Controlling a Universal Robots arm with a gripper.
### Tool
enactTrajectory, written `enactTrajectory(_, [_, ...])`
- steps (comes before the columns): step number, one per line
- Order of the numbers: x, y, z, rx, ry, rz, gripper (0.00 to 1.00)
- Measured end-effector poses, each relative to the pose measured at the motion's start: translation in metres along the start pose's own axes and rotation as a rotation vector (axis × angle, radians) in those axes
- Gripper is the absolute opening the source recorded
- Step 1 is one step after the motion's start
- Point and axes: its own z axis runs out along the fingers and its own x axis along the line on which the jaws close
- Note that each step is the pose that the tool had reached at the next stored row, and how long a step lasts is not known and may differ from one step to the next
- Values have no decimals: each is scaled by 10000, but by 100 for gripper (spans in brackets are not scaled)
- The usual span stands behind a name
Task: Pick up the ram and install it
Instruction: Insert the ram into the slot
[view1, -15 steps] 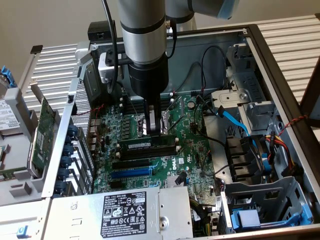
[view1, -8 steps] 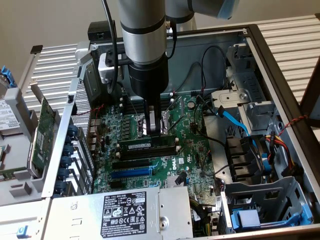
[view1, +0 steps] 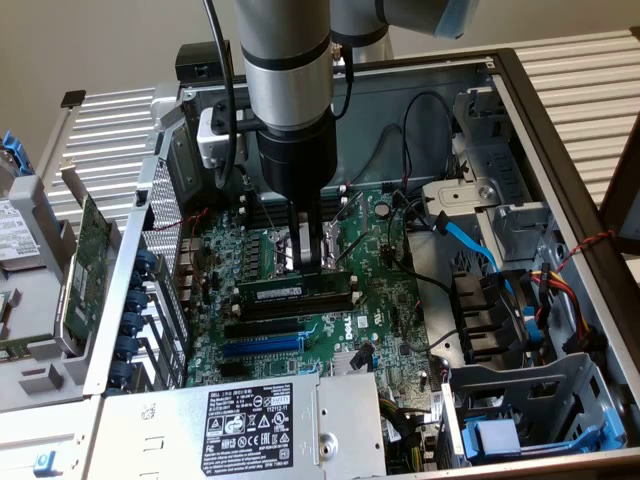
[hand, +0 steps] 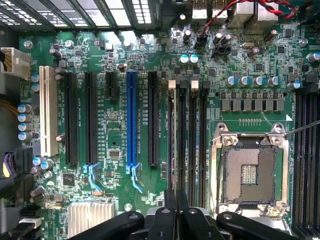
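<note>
Computer case (view1: 560, 170), lying open on a pale slatted surface (view1: 590, 70), exposes a green motherboard (view1: 390, 300) beneath the arm (view1: 290, 80). The arm reaches straight down into the case, and its pincer (view1: 312, 262) sits low over the memory slots near the board's centre. The ram (view1: 295, 290) stands upright on edge in one of those slots, its white sticker facing the exterior camera. It runs lengthwise between the processor area and the black expansion slots. The pincer's tips are drawn almost fully together and meet the ram's top edge toward its end on the exterior view's right. Whether they pinch the stick or only bear on it, I cannot tell.

In the wrist view the two black fingers (hand: 170, 205) lie side by side with barely a seam between them, over the long memory slots. The open processor socket (hand: 250, 170) is just beside these, and a blue expansion slot (hand: 131, 120) lies farther off. In the exterior view a labelled power supply (view1: 250, 420) fills the near end of the case. A green expansion card (view1: 90, 260) stands outside the case wall on the exterior view's left.
</note>
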Motion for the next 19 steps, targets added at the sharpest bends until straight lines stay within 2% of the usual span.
enactTrajectory(19, [-1, 6, 31, 1, 32, -1, 12])
